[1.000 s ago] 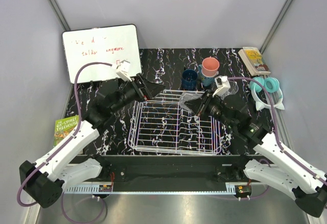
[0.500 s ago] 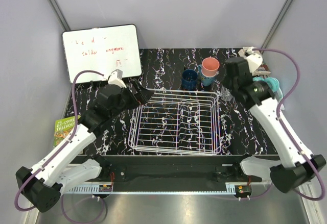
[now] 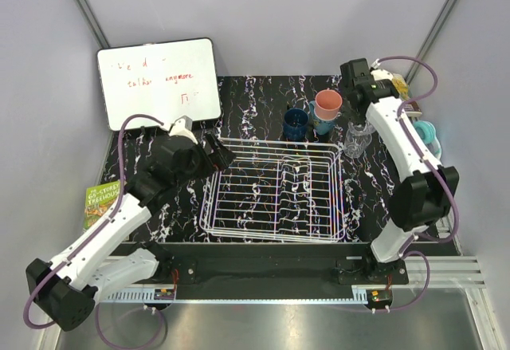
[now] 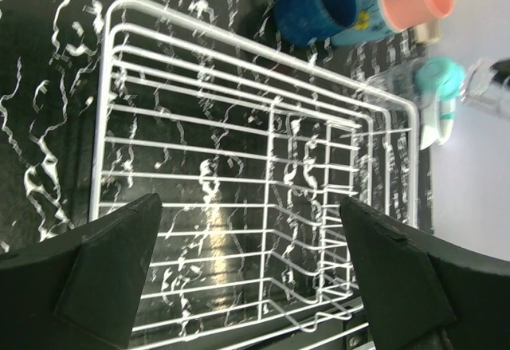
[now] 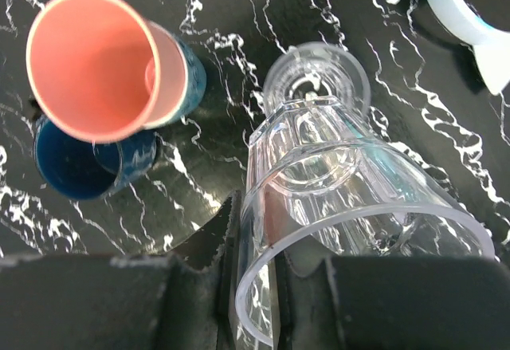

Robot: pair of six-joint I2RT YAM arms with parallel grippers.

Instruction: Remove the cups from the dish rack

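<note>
Swung off the dish rack (image 3: 275,186), the right gripper (image 5: 256,242) pinches the rim of a clear glass (image 5: 343,175), which hangs tilted beneath it.

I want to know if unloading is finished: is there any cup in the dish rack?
No, the dish rack shows only bare wire; the blue cup and pink tumbler stand beyond its far rim.

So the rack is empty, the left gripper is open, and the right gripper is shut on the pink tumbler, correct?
No: the right gripper is shut on a clear glass, not the pink tumbler, which nothing holds; the right wrist view shows it. The dish rack is empty and the left gripper is open.
</note>
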